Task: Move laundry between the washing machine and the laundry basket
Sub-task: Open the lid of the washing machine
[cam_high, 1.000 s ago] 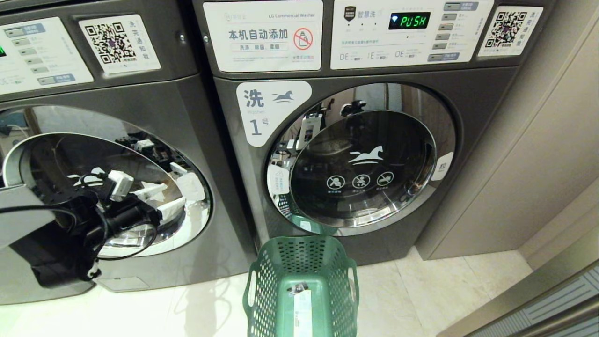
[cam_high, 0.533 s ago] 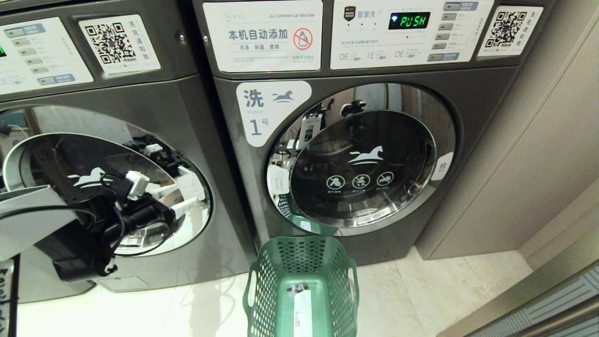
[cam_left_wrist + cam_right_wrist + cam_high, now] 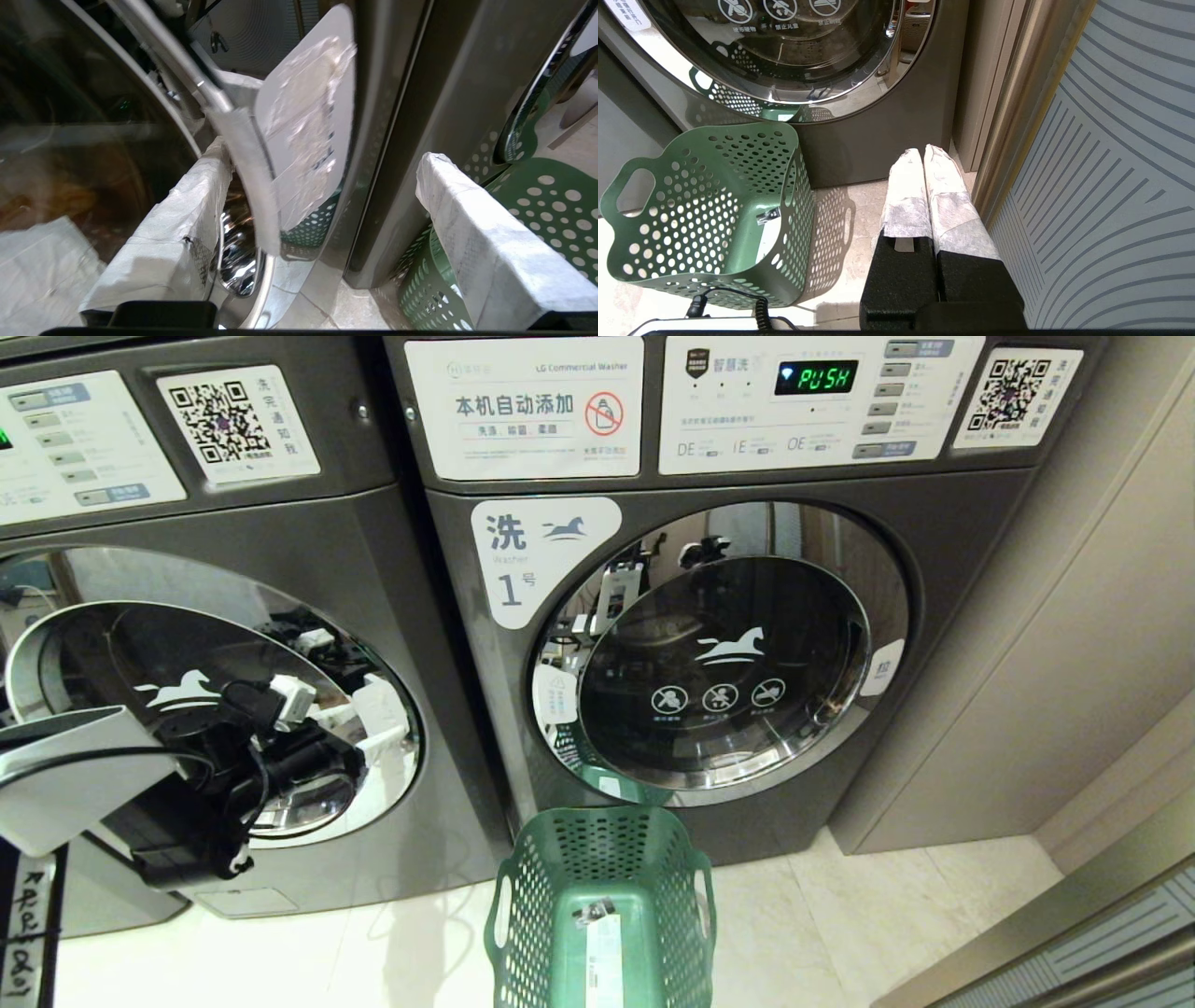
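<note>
The left tool (image 3: 373,723) sits at the right edge of the round chrome-rimmed door of the washing machine (image 3: 280,551), the left of the two dark grey washers, its white-wrapped fingers (image 3: 173,233) spread wide apart with nothing between them. In the left wrist view one finger lies close against the chrome rim beside the white door tag (image 3: 303,126), and the other (image 3: 486,247) stands out past the gap between the two machines; I cannot tell whether either touches the door. The left arm reaches in from the near left, its black wrist and cables crossing the door glass, the tool pointing toward the right and far side.

The laundry basket (image 3: 523,915) stands on the pale tiled floor (image 3: 822,933), near and to the right of the left tool, well apart from it, in front of the washer labelled 1 (image 3: 504,709). A white tag lies inside it; no garments show in it.

The right tool (image 3: 924,163) hangs low at the right, near the floor beside a beige wall panel (image 3: 994,116), its wrapped fingers pressed together and holding nothing
</note>
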You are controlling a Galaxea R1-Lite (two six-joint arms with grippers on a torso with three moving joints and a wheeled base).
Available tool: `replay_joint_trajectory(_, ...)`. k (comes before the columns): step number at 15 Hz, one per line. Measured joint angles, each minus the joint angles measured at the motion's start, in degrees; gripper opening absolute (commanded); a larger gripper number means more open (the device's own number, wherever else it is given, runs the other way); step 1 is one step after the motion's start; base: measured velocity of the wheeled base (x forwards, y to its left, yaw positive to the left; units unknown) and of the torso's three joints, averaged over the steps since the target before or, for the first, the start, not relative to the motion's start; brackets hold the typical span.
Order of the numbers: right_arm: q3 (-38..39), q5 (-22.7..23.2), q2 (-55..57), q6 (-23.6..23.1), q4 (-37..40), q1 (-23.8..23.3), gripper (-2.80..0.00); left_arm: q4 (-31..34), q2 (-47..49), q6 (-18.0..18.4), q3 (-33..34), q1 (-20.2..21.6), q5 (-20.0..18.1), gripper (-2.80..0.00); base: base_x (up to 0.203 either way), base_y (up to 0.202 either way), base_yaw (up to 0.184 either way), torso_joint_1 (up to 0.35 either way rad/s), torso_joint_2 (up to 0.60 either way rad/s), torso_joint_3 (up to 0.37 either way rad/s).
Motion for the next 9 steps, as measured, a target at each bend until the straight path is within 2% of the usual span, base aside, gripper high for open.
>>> replay_joint_trajectory(2,0.0,0.0,0.0,0.0,0.0,0.0,-2.80,0.3,0.5,-0.7,-0.8,0.0,-0.3,0.00,0.000,0.000,0.000,0.000,0.00,0.000)
replay_joint_trajectory(5,0.0,0.0,0.0,0.0,0.0,0.0,-2.80,0.4,2.0,-3.9,-3.3,-0.5,-0.9,0.00,0.000,0.000,0.000,0.000,0.00,0.000)
replay_joint_trajectory(9,0.0,0.0,0.0,0.0,0.0,0.0,-2.80,0.5,3.6,-6.3,-6.3,-0.4,-4.2,0.00,0.000,0.000,0.000,0.000,0.00,0.000)
